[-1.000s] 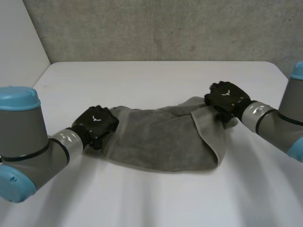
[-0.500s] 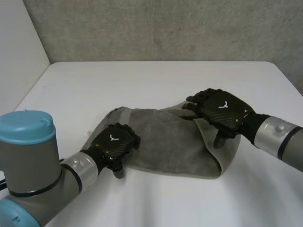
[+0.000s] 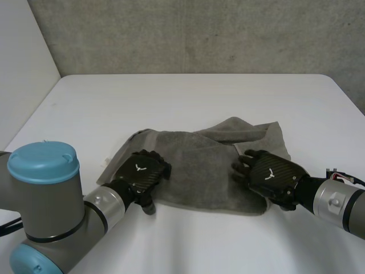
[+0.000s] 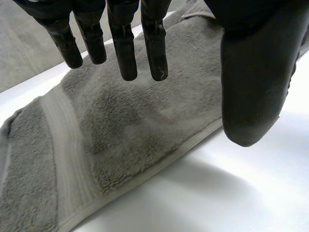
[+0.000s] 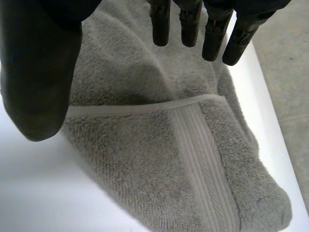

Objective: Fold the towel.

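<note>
In the head view a grey towel (image 3: 199, 162) lies bunched and partly folded in the middle of the white surface (image 3: 188, 97), its far right part doubled over itself in a loose ridge. The left hand (image 3: 141, 173) sits low over the towel's near left edge, knuckles up, with its fingertips pointing in over the cloth towards its middle. The right hand (image 3: 269, 176) is over the towel's near right corner, also back up, its fingers pointing towards the middle of the cloth. In the left wrist view the left hand (image 4: 253, 72) is spread: its fingers (image 4: 126, 43) hang straight above the towel (image 4: 120, 125), the thumb stands well apart from them over the hemmed edge, and nothing is held between them. The surface (image 4: 231, 193) shows bare beside that edge. In the right wrist view the right hand (image 5: 41, 63) is likewise spread, with fingers (image 5: 190, 24) straight and the thumb wide of them, clasping nothing. Beneath it the towel (image 5: 159, 159) lies in two layers, a pale hem (image 5: 140, 107) crossing under the palm and a woven band (image 5: 203, 159) running away from it towards the corner.
</note>
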Robot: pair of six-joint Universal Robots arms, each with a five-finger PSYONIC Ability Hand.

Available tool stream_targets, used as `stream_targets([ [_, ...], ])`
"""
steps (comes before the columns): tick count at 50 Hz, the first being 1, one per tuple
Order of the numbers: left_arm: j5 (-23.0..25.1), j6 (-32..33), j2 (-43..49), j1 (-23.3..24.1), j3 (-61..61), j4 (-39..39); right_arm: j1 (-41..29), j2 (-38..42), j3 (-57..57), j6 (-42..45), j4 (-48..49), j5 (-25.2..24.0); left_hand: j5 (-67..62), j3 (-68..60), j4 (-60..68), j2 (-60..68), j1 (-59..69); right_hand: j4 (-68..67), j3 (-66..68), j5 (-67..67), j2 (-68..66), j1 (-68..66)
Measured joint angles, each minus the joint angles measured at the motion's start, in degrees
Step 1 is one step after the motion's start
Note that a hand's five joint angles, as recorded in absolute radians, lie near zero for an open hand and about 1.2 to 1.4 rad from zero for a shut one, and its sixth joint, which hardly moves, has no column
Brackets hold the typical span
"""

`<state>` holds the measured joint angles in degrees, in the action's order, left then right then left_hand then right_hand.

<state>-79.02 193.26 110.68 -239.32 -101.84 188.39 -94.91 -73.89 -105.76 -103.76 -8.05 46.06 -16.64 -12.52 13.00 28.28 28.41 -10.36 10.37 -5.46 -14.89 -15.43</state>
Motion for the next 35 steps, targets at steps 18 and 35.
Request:
stream_targets([
  [18,-1.33,-0.01,-0.02,-0.09,-0.28,0.05,0.32,7.71,3.16,13.65,-0.09,3.16,0.00,0.00,0.00,0.00,0.00,0.00,0.00,-40.46,-40.59,-40.40],
  [35,-1.24,-0.01,0.21,-0.35,-0.50,0.81,-1.41,7.72,13.08,-16.72,1.51,6.17,1.53,0.00,0.00,-1.37,-1.25,0.00,0.00,-60.81,-59.47,-59.38],
])
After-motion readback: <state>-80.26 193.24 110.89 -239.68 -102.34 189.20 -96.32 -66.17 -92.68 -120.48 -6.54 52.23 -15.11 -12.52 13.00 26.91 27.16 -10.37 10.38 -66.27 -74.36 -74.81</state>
